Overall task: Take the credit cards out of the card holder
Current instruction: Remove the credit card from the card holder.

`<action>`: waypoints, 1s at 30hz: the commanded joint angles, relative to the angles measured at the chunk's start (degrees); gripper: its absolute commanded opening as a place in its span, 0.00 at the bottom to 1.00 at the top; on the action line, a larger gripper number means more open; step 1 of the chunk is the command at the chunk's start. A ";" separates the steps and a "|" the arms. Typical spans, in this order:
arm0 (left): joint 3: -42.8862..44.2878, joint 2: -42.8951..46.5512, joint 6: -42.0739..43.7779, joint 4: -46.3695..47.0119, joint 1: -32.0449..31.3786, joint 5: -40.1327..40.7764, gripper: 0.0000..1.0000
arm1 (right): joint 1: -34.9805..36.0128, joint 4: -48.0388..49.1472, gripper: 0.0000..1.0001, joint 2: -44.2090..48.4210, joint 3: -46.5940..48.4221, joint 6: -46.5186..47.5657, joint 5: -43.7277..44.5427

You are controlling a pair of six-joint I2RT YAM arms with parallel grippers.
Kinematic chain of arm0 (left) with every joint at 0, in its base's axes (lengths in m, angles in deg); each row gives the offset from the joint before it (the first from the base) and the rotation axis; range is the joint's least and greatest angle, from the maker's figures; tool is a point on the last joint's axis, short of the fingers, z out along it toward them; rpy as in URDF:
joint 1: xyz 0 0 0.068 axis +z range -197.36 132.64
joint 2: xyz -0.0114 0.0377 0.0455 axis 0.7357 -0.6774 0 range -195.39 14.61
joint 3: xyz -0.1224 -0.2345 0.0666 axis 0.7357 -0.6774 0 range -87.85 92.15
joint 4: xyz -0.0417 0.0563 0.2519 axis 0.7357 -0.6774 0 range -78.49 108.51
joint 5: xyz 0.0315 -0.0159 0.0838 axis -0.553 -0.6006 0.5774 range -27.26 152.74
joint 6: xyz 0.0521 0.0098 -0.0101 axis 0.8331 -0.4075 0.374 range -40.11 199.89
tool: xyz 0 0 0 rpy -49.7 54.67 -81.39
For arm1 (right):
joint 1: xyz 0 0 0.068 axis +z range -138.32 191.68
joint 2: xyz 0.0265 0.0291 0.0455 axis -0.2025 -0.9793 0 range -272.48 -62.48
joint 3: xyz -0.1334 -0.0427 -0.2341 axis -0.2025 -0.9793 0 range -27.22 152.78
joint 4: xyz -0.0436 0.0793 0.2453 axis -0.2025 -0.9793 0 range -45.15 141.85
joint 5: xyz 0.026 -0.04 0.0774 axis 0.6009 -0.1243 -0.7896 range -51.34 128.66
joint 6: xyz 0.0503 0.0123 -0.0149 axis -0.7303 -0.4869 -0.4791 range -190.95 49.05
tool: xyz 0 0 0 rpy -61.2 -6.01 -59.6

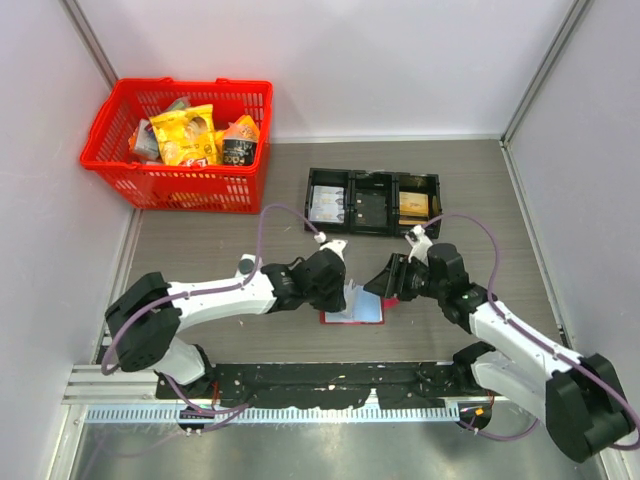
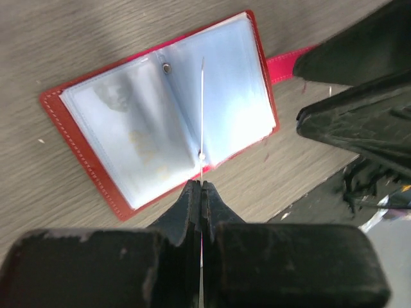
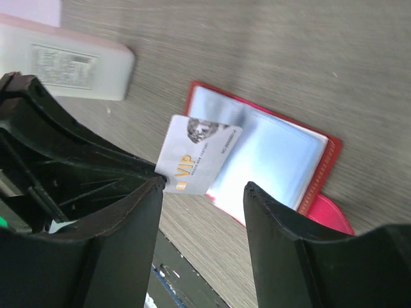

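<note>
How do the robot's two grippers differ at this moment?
The left gripper is shut, pinching a credit card by its edge; the right gripper is open and clamps nothing. The left gripper sits at the left side of the card holder, the right gripper at its right edge, near the red tab. Both are black and hang close over the open card holder.

Top cam: high at near edge, looking down over whole table (image 1: pixel 200 250). Wrist cams: close-up, both share card holder (image 2: pixel 128 128).
</note>
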 commanded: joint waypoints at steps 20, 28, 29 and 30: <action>25.76 12.38 49.73 -33.05 0.59 -19.92 0.00 | 0.69 -8.50 0.63 17.02 18.66 20.40 -19.77; 29.80 12.03 54.13 -35.87 0.77 -27.04 0.00 | 0.86 -8.77 0.60 18.00 19.19 24.18 -27.67; 30.07 11.86 54.56 -36.13 0.77 -27.48 0.00 | 0.87 -8.42 0.60 17.65 19.27 24.10 -28.38; 30.33 11.68 54.83 -36.31 0.85 -27.74 0.00 | 0.95 -8.24 0.58 17.38 19.45 24.10 -29.69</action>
